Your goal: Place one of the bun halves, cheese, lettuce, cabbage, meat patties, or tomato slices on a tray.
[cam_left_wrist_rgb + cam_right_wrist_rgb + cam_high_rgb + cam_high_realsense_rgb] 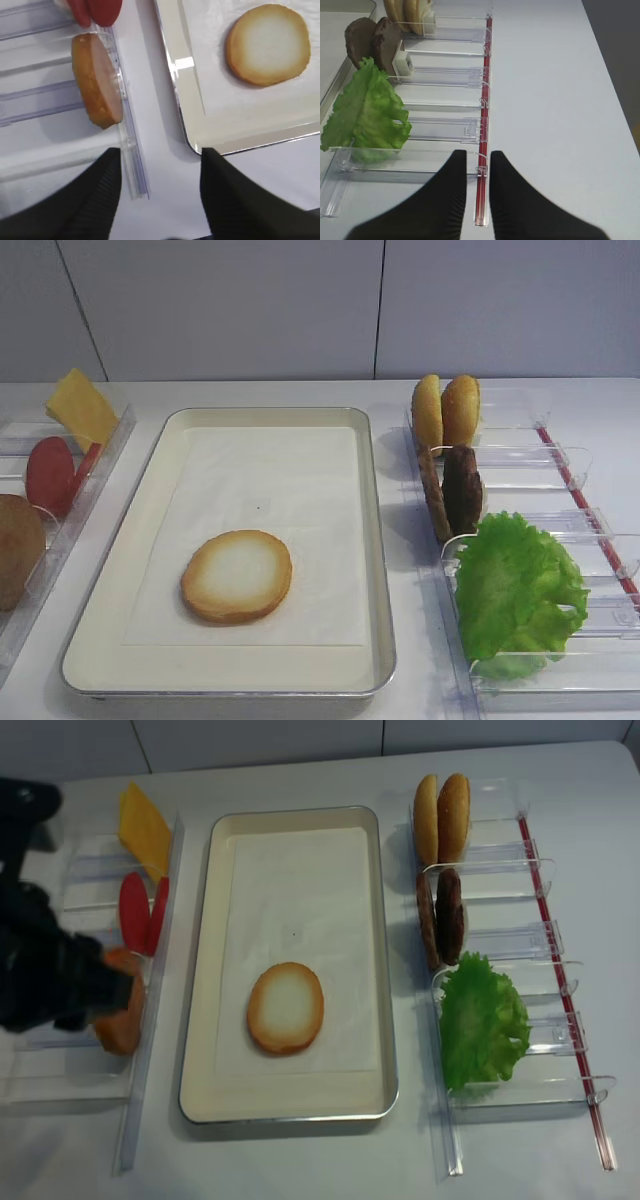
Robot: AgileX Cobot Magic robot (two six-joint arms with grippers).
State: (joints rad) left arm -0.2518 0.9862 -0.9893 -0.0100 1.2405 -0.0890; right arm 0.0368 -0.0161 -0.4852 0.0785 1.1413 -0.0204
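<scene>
A bun half (237, 576) lies flat, whitish face up, on the paper liner in the near part of the cream tray (372, 540). The left wrist view shows it too: the bun half (267, 44) is apart from my left gripper (160, 170), which hangs open and empty over bare table by the tray's corner (192, 145). My left arm (45, 975) hovers over the left rack. Cheese (80, 407) and tomato slices (50, 475) stand in that rack. Meat patties (452, 492) and lettuce (515, 585) stand in the right rack. My right gripper (478, 172) holds nothing, its jaws a narrow gap apart.
A brown domed bun piece (97, 80) stands on edge in the left clear rack (132, 165), close to my left fingers (107, 190). Two small orange buns (445, 412) stand at the far end of the right rack, which has a red strip (484, 150) along its outer side.
</scene>
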